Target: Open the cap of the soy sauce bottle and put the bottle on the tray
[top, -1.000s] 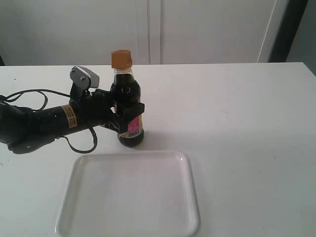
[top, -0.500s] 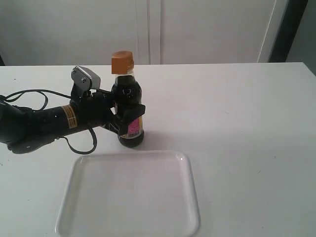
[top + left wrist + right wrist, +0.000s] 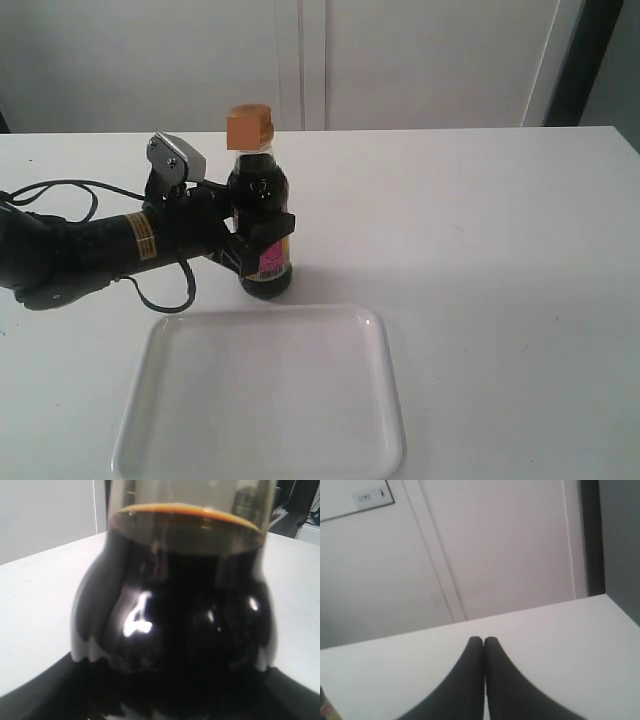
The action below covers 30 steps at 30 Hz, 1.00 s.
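Note:
The soy sauce bottle (image 3: pixel 257 192) stands upright on the white table, just behind the tray (image 3: pixel 262 394). Its golden-orange cap (image 3: pixel 248 127) sits closed on the neck. My left gripper (image 3: pixel 262 235) reaches in from the left and is shut on the bottle's body at label height. In the left wrist view the dark glass of the bottle (image 3: pixel 175 620) fills the picture. My right gripper (image 3: pixel 483 641) is shut with nothing between its fingers, above bare table; it does not show in the exterior view.
The left arm (image 3: pixel 80 252) and its cable lie along the table's left side. A white wall with cabinet doors (image 3: pixel 300 60) rises behind the table. The table's right half (image 3: pixel 500 260) is bare.
The bottle's top has shifted a little in the left gripper's hold, and the cap now sits squarer and slightly lower. The tray has not moved.

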### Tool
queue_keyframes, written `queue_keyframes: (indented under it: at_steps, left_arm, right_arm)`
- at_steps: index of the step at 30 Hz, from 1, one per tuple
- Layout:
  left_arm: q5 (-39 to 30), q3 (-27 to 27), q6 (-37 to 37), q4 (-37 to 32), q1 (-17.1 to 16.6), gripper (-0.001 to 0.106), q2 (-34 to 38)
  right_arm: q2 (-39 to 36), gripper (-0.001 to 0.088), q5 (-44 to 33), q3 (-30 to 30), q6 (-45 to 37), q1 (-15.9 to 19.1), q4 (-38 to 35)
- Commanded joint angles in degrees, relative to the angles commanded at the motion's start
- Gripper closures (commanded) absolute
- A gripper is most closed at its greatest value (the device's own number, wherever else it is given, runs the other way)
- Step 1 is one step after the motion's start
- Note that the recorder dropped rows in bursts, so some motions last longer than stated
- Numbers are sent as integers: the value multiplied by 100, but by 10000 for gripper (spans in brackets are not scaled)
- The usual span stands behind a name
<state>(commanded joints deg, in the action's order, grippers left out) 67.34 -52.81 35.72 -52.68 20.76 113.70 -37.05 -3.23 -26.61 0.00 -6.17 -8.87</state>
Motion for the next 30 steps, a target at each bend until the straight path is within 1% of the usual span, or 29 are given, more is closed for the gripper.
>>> queue_keyframes:
  at_steps: [5,9,12,14,17,20,25,28,30]
  left_arm:
    - [0,0,1,-15,0,1053,0]
    - [0,0,1,-28,0,1053,0]
    - [0,0,1,-28,0,1053,0]
    - [0,0,1,-28,0,1053,0]
    - [0,0,1,-28,0,1053,0]
    - [0,0,1,-28,0,1053,0]
    - [0,0,1,-28,0,1053,0]
    - [0,0,1,-28,0,1053,0]
    - [0,0,1,-28,0,1053,0]
  right_arm:
    - [-669,868,-183,-231,0,-344,0]
    - [-1257,868,-714,-665,-374,-609,-58]
    - [-1725,868,-1304,-1063,-962,-676,-452]
    - [-2003,868,-1627,-1312,-1541,-676,-940]
    - [-2440,868,-2081,-1697,-2516,-676,-1859]
    - [-2924,868,-2504,-2039,-3451,-676,-2914]
    - [-3668,868,-3304,-2445,-5012,-414,-4904]
    - [-4090,868,-3883,-2675,-5684,-316,-5887]
    - [-4362,868,-4186,-2784,-5897,-316,-6324]
